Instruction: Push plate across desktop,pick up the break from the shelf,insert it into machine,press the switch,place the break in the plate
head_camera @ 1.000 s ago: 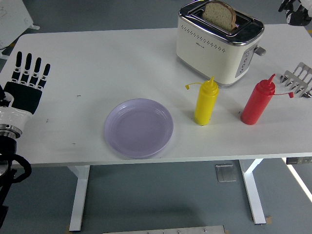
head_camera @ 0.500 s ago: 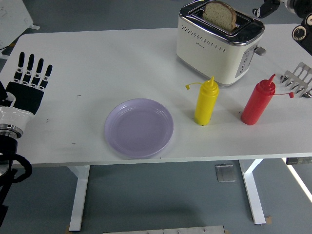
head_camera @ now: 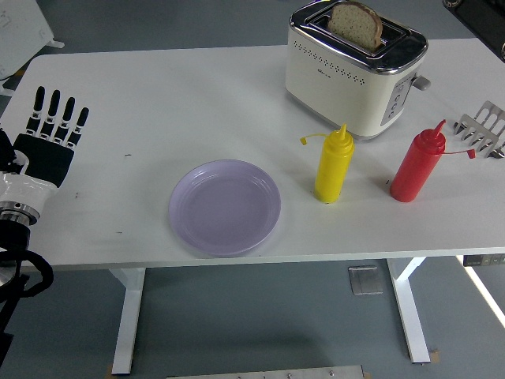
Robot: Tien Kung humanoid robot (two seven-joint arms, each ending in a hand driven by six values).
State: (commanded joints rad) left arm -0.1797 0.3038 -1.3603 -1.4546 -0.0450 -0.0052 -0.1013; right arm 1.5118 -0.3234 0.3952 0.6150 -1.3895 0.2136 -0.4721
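Plate (head_camera: 225, 207), pale lilac, sits empty near the bottom centre of the frame, close to the near edge of the white bench (head_camera: 173, 103). Nothing touches it.

Left hand (head_camera: 49, 138) at the left edge, flat over the bench, fingers straight and spread, holding nothing. It has crept slightly right and a touch down over the last second, but stays well apart from the plate.

Right of the plate: yellow squeeze bottle (head_camera: 332, 166), upright. Further right, red squeeze bottle (head_camera: 418, 166), upright, cap hanging on its tether. Wire rack (head_camera: 485, 128) at the right edge, just beyond the red bottle; no bread shows on it.

Upper centre-right: cream and chrome toaster (head_camera: 355, 71). Bread slice (head_camera: 357, 24) stands in the slot, top half showing above the rim. Lever (head_camera: 423, 80) pokes out on the toaster's right side.

Change noted: the right hand was visible in the upper right corner a second ago and half a second ago, moving about near the toaster. Now only a dark sliver of arm remains at the top right corner; the hand itself is out of frame, so its fingers cannot be read.

Judgement: bread is already in the machine and the plate is in place. Whether the switch has been pressed is unclear. What remains is lifting the slice out and setting it on the plate.
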